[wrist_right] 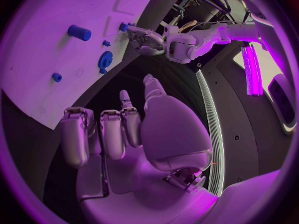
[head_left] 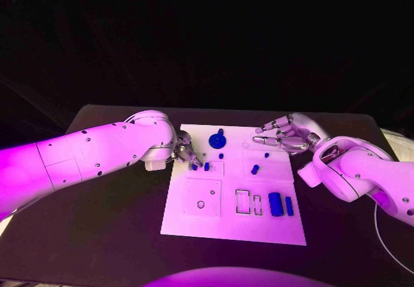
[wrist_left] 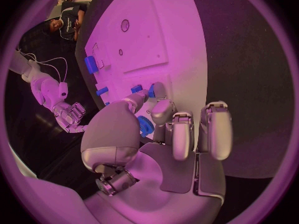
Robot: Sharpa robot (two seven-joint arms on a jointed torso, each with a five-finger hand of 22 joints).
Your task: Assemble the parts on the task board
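The white task board lies mid-table. My left hand reaches over its upper left edge. Its thumb and one finger come down beside two small blue parts, which the left wrist view shows at the fingertips. I cannot tell whether they grip one. A blue gear sits just beyond, and is also seen under the left hand. My right hand hovers over the board's upper right corner with its fingers extended and nothing in them. Two short blue pegs lie below it.
A blue cylinder and a slim blue bar lie beside the board's lower right slots. Rectangular pockets and small holes mark the lower left. Black table surrounds the board.
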